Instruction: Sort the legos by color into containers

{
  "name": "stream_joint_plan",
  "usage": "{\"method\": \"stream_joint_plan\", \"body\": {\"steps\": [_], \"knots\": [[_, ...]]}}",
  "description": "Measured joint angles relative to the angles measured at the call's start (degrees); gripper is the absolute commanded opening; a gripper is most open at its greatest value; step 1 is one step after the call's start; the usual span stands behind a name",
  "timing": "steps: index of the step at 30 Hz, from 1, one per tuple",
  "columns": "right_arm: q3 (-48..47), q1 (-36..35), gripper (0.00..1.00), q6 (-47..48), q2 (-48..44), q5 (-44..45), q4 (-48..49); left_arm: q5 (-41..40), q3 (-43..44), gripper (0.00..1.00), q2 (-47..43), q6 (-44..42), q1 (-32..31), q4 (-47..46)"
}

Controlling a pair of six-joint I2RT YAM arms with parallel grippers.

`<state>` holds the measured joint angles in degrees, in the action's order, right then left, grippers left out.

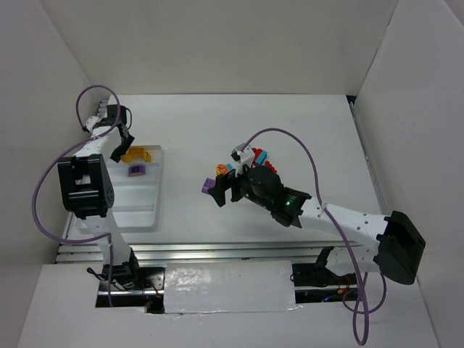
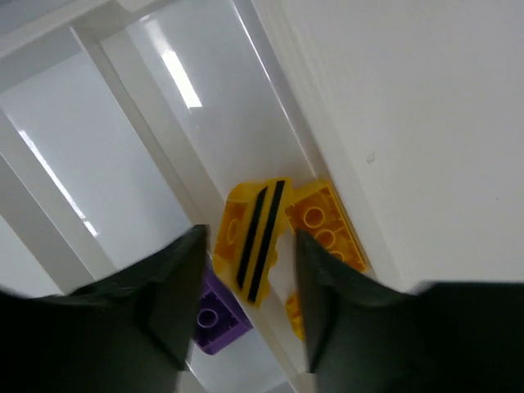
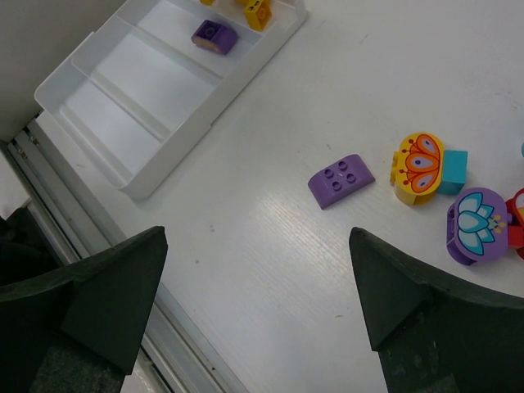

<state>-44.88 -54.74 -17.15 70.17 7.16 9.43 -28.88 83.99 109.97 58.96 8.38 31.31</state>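
The white tray (image 1: pixel 138 206) with its long row containers lies at the left. My left gripper (image 1: pixel 125 141) hovers over the tray's far end. In the left wrist view this gripper (image 2: pixel 250 282) is open. A yellow lego with black stripes (image 2: pixel 254 237) sits between the fingers with a gap on each side. Beside it lie an orange-yellow lego (image 2: pixel 327 225) and a purple one (image 2: pixel 217 315). My right gripper (image 3: pixel 258 303) is wide open and empty above the table. Ahead of it lie a purple curved lego (image 3: pixel 341 180) and a yellow butterfly lego (image 3: pixel 417 166).
More legos cluster by the right arm: a teal one (image 3: pixel 454 170), a round purple one with a printed top (image 3: pixel 476 225) and a red one (image 3: pixel 517 217). White walls stand on three sides. A metal rail (image 1: pixel 217 252) runs along the table's near edge.
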Motion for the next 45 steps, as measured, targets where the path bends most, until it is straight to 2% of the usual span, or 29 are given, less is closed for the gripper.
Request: {"method": "stream_joint_plan", "body": {"steps": [3,8,13,16,20,22,23,25,30,37,39,40,42,43,45], "knots": [[-0.2,0.0,0.99,0.0,0.9,-0.6,0.1,-0.7,-1.0,0.99,-0.1,1.2,0.7,-1.1],[-1.6,0.4,1.0,-1.2,4.5,0.0,-1.2,-0.9,-1.7,0.99,-0.5,2.6,1.4,-0.6],[-10.6,4.8,0.99,-6.6,14.5,2.6,-7.8,1.2,-2.6,0.99,-6.5,1.2,0.4,0.4],[-15.2,7.3,0.96,-8.0,20.6,4.6,-11.3,3.5,-4.0,1.0,-16.3,-0.8,-2.1,0.7],[-21.7,8.6,0.85,-7.6,28.5,5.3,-16.4,12.3,-12.3,1.0,-36.9,-4.6,-6.2,-4.3],[-25.7,8.9,0.89,-7.0,32.5,5.9,-18.5,16.6,-16.6,1.0,-46.0,-6.4,-6.6,-5.3],[-27.9,9.0,0.99,-6.6,34.6,6.1,-19.7,18.6,-18.1,0.99,-48.9,-7.3,-6.6,-5.1],[-32.3,9.2,1.0,-5.3,38.6,6.8,-21.6,22.3,-19.7,1.0,-53.4,-10.2,-6.5,-4.3],[-39.9,10.3,1.0,-1.2,45.9,7.8,-25.2,30.5,-21.4,0.99,-55.5,-19.0,-6.6,-2.0],[-40.7,12.0,0.99,1.5,47.8,8.0,-27.5,35.6,-28.5,1.0,-55.6,-25.9,-6.6,0.7],[-40.7,12.3,0.96,2.0,48.0,7.4,-27.6,36.9,-29.7,1.0,-55.3,-26.9,-6.6,0.9],[-40.7,12.3,0.86,2.1,48.2,7.1,-27.6,37.4,-30.0,0.99,-55.1,-27.3,-6.6,0.9],[-40.7,12.5,0.73,2.7,48.5,6.1,-27.8,38.2,-30.0,0.99,-54.8,-27.6,-6.6,0.9],[-40.7,12.6,0.62,2.8,48.8,5.8,-27.8,38.3,-30.0,1.0,-54.8,-27.7,-6.6,0.8],[-40.7,12.7,0.51,3.0,49.0,5.5,-27.6,38.7,-30.0,1.0,-54.9,-27.8,-6.6,0.7]]}}
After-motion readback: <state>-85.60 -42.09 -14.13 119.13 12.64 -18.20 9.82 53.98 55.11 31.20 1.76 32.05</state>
